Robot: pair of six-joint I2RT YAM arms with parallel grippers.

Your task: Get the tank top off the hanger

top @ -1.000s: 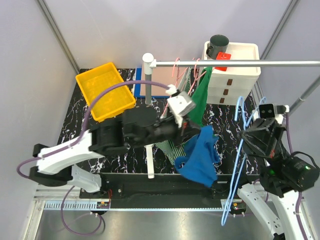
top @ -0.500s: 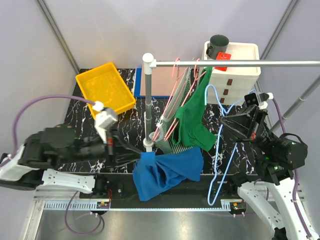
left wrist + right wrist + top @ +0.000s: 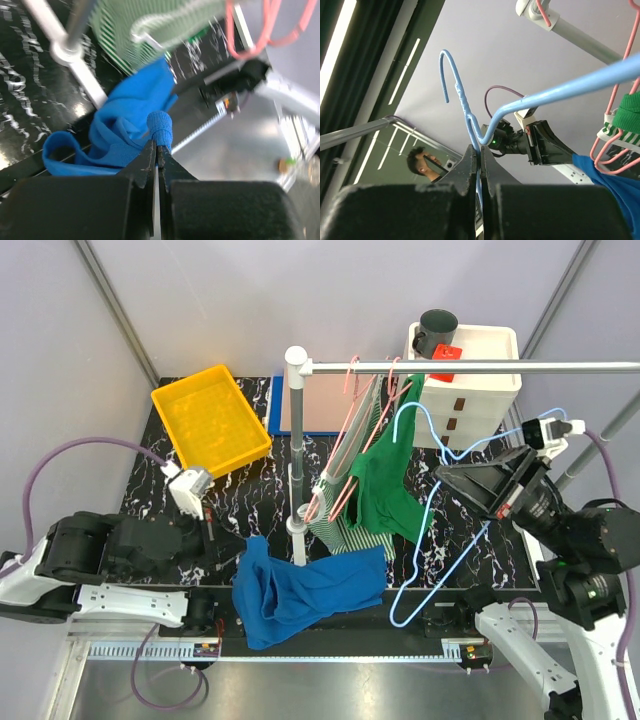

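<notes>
Tank top (image 3: pixel 300 585), from above: blue, crumpled in 1 heap above the near edge of the marbled table (image 3: pixel 150 490), just in front of the foot of the pole (image 3: pixel 295 440); off the hanger.
Hanger (image 3: pixel 440 530), from above: light blue wire, bare of cloth, tilted in the air on the right, its hook up near the green garment (image 3: pixel 385 480).
Left gripper (image 3: pixel 225 543), from above: well above the table, fingers pinched on the left end of the heap.
Right gripper (image 3: pixel 442 473), from above: raised, jaws clamped on the wire just below the hook.
Rack, from above: rail (image 3: pixel 480 367) carries pink hangers (image 3: pixel 350 430), the green garment and a striped garment (image 3: pixel 335 530).
Background, from above: yellow bin (image 3: pixel 210 420) far left; white drawer unit (image 3: pixel 465 400) far right with a black mug (image 3: pixel 437 328) on top.
Left wrist, left gripper (image 3: pixel 156 147): 2 fingers pressed together with a rolled blue edge of the tank top (image 3: pixel 120 135) caught at their tips.
Left wrist, surroundings: the heap lies beyond the tips; striped cloth and the pole's foot above it.
Right wrist, right gripper (image 3: pixel 476 152): fingers closed with almost no gap on the hanger (image 3: pixel 545 95) where neck meets shoulder.
Right wrist, surroundings: hook points up; the pole crosses the upper right; pink wire, green cloth and a blue corner at the right edge.
</notes>
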